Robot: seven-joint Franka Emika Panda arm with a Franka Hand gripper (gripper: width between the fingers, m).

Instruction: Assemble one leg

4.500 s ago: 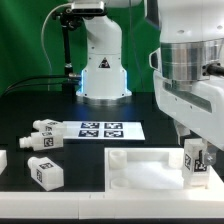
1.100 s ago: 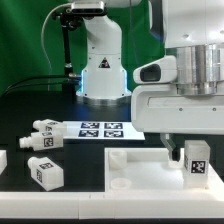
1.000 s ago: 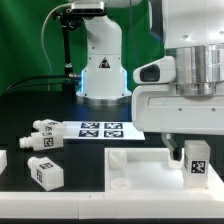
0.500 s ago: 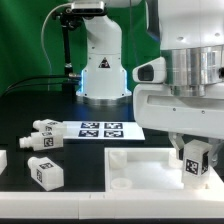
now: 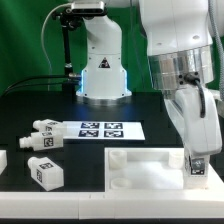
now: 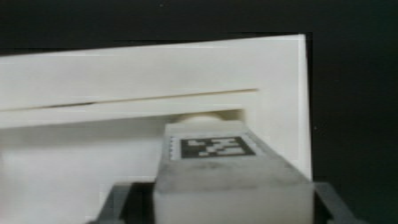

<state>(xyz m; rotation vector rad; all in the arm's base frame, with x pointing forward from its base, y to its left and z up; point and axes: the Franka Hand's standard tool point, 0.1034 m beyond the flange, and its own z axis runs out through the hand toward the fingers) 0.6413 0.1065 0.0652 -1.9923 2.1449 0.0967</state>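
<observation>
the arm leans in over the big white panel (image 5: 150, 170), and that panel is what everything else sits around. the gripper (image 5: 196, 166) is down at the panel's corner on the exterior view's right, near the front edge, with the leg (image 5: 196, 168) in it; only a bit of the leg's tagged face peeks out below the wrist body there. from the wrist view the leg (image 6: 219, 170) fills the foreground, tag facing the camera, and dark fingers (image 6: 121, 203) press against both of its sides, so the jaws are closed just to the width of the post. beyond the leg's far end the panel (image 6: 107, 85) shows a raised rim with a shadowed groove, and a small rounded bump sits right at the leg's tip; whether the two touch i can't tell

behind the panel lies the marker board (image 5: 103, 129). off the panel's far side, toward the exterior view's left, rest three more loose legs (image 5: 44, 170), one close to the panel's edge, the others by the marker board's end
</observation>
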